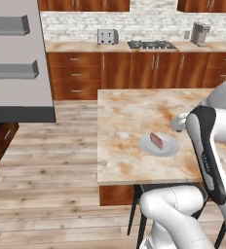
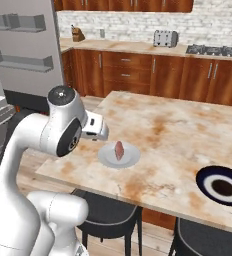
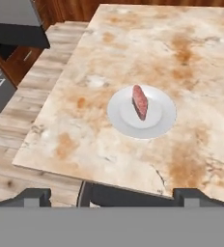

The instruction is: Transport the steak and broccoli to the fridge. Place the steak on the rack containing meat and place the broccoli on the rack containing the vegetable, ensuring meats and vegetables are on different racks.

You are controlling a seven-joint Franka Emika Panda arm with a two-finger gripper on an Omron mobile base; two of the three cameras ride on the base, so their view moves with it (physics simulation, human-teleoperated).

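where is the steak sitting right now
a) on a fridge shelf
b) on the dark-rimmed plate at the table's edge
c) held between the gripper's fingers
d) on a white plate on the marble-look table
d: the steak lies on the white plate on the table, with the open gripper well back from it.

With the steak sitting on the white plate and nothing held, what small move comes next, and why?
Probably lower the open tool toward the steak. It lies untouched on the white plate on the marble island, and the hand view looks down at it from above and short of it, with nothing between the fingers.
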